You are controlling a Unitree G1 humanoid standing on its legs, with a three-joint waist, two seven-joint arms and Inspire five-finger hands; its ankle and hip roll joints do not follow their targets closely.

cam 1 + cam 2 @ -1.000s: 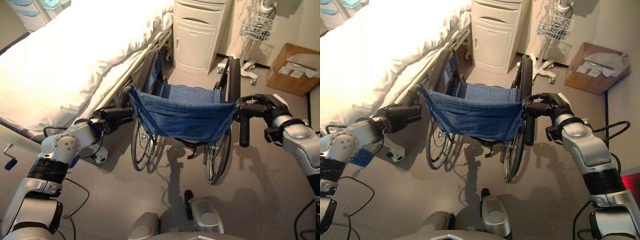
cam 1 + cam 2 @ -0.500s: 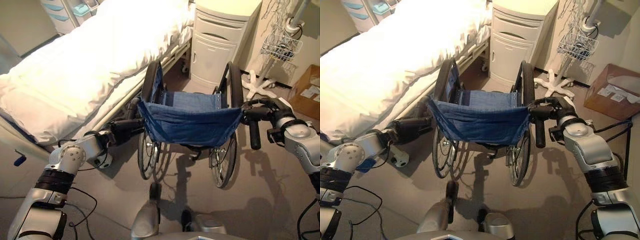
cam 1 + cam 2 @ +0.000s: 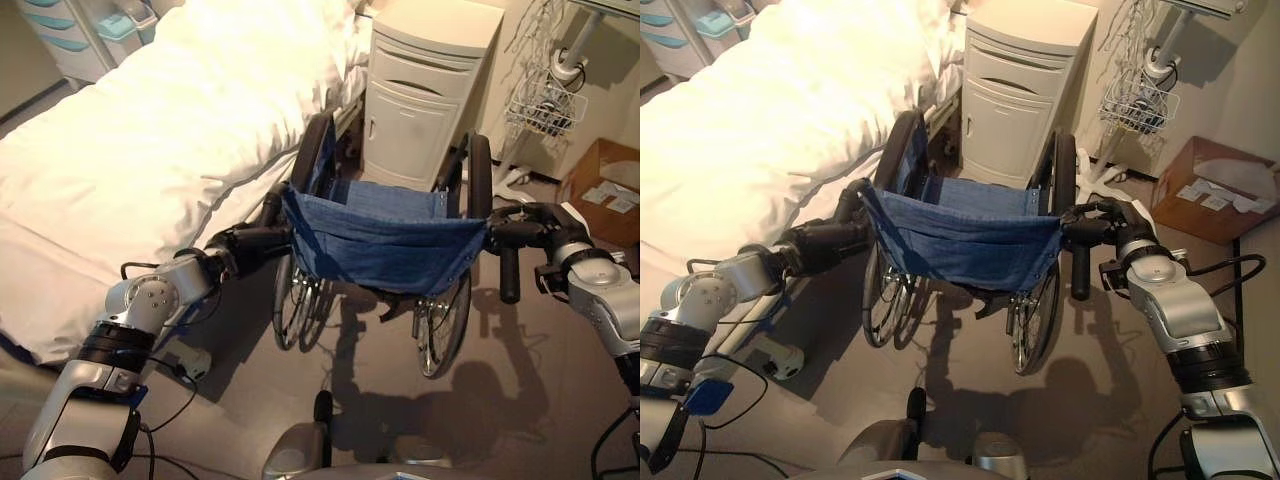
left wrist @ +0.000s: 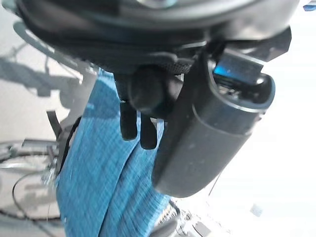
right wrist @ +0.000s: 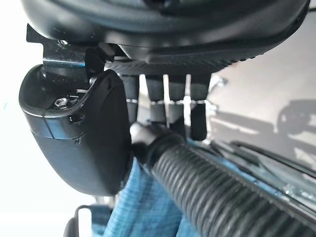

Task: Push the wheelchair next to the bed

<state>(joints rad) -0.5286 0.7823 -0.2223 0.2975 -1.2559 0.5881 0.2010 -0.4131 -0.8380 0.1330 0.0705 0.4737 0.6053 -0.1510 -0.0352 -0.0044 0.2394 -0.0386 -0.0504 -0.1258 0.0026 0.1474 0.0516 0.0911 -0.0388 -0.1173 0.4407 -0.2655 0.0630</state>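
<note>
Wheelchair mid-push, close alongside the bed

The wheelchair point(image 3: 385, 235) sits centre frame, its left wheel just beside the bed point(image 3: 150, 150) at upper left, a cabinet point(image 3: 425, 90) ahead. The left hand point(image 3: 255, 240) and right hand point(image 3: 520, 222) each have fingers curled round a push handle. Judged step: final approach; next calls for a short, even push, keeping the wheel off the bed frame.
</note>
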